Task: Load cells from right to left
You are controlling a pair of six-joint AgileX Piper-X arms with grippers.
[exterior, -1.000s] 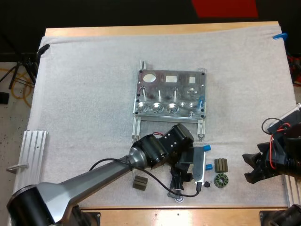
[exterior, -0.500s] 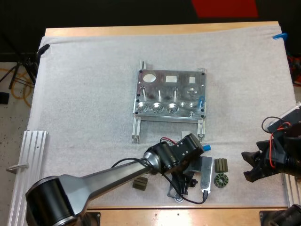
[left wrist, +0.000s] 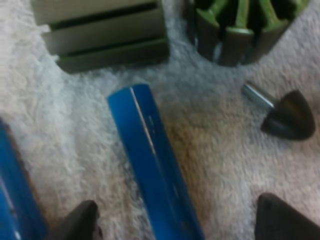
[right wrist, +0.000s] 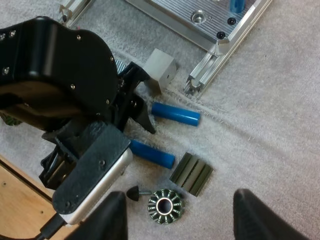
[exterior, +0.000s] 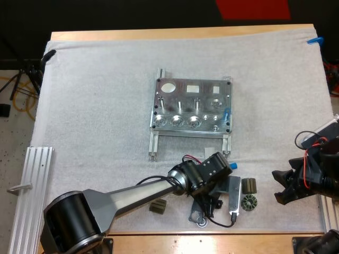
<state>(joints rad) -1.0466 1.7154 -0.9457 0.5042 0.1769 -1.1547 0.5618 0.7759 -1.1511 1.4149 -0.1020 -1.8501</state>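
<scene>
The metal fixture (exterior: 192,105) lies mid-mat with one blue cell (exterior: 226,114) standing in its right end. My left gripper (exterior: 220,182) is low over the mat below it, open, its fingertips (left wrist: 80,222) standing either side of a loose blue cylinder (left wrist: 155,165). A second blue cylinder (right wrist: 175,114) lies just beyond, beside a small metal cube (right wrist: 161,67). From the right wrist view, the left gripper (right wrist: 136,144) covers one end of the straddled cylinder (right wrist: 152,152). My right gripper (exterior: 277,188) hangs open at the mat's right side, holding nothing.
A ribbed dark block (exterior: 249,185), a finned round part (exterior: 248,202) and a small dark cone with a pin (left wrist: 287,115) lie right of the cylinders. Another ribbed block (exterior: 157,206) sits near the front edge. An aluminium rail (exterior: 32,174) lies at the far left.
My left gripper has shifted right and settled lower over the loose blue cylinders, its wrist turned. The right arm has stayed still.
</scene>
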